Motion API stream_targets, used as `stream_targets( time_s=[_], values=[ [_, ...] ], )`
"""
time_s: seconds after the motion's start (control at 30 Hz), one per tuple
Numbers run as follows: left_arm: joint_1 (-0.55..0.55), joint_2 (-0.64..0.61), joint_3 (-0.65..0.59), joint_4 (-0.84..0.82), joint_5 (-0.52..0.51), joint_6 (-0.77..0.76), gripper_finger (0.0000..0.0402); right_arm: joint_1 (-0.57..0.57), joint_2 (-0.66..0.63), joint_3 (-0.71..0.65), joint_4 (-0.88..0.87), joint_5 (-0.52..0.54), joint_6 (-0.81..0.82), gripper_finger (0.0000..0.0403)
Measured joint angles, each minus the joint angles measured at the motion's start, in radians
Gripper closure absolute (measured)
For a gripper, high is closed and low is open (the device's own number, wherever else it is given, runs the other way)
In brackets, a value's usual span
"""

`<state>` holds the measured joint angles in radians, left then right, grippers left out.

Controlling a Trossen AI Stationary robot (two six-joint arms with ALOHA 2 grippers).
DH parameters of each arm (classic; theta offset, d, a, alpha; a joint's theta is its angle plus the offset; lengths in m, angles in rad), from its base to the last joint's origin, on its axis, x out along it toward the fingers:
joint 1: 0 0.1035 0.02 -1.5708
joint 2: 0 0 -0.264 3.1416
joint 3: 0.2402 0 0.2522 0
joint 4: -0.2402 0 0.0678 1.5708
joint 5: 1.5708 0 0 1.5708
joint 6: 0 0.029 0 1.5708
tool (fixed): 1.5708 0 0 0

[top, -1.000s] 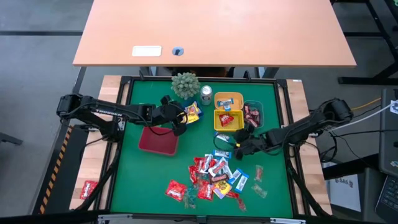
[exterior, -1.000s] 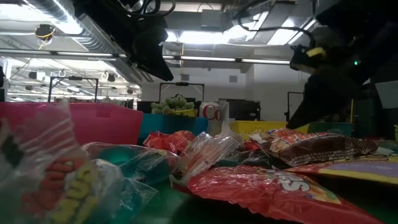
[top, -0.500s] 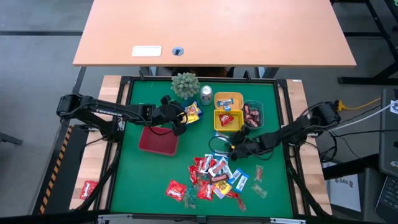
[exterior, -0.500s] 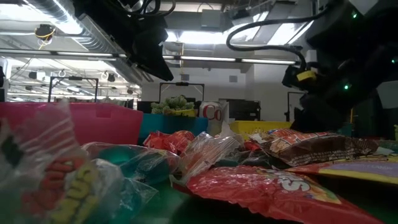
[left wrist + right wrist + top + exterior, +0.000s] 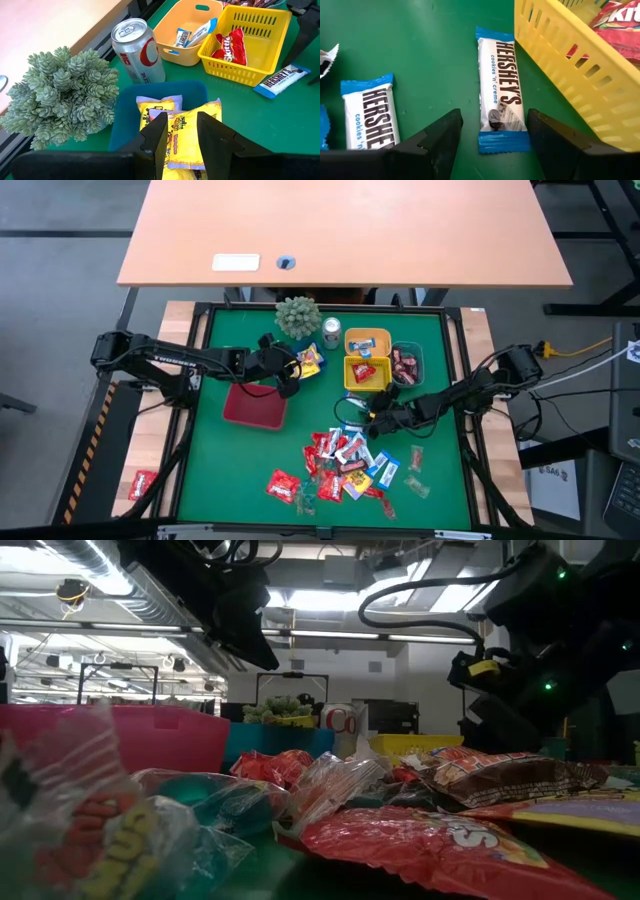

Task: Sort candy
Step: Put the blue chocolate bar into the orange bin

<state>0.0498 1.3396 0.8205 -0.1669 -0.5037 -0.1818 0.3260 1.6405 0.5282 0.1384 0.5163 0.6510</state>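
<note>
The candy lies in a loose pile [image 5: 345, 465] on the green mat, in red, yellow and blue-and-white wrappers. One blue-and-white bar [image 5: 500, 95] lies flat on the mat beside the yellow bin [image 5: 560, 55]. My right gripper [image 5: 495, 117] is open and low over this bar, one finger on each side of its near end, touching nothing. My left gripper [image 5: 182, 120] hangs open above the blue bin [image 5: 130, 107], where yellow candy [image 5: 182, 132] lies. Nothing is between its fingers.
Behind the blue bin stand a silver can [image 5: 331, 332] and a small plant [image 5: 298, 316]. An orange bin [image 5: 367, 340], a dark bin [image 5: 407, 360] and a red bin [image 5: 255, 405] are also on the mat. A second blue-and-white bar [image 5: 372, 117] lies close by.
My right gripper has come down and slightly toward the table's left, onto the blue-and-white bar beside the yellow bin. It has stayed open.
</note>
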Motion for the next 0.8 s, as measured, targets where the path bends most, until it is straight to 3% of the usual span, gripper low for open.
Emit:
stream_targets(
  time_s=[0.27, 0.6, 0.8],
  values=[
    [0.0, 0.0, 0.0, 0.0, 0.0, 0.0, 0.0309, 0.0, 0.001, 0.0, -0.003, -0.004, 0.0, 0.0181],
    [-0.001, 0.0, 0.0, 0.0, 0.0, -0.002, 0.0309, 0.001, 0.002, 0.0, -0.002, -0.031, -0.002, 0.029],
    [-0.001, 0.0, 0.0, 0.0, 0.0, -0.002, 0.0309, 0.0, -0.015, -0.001, -0.004, -0.053, -0.004, 0.0307]
  ],
)
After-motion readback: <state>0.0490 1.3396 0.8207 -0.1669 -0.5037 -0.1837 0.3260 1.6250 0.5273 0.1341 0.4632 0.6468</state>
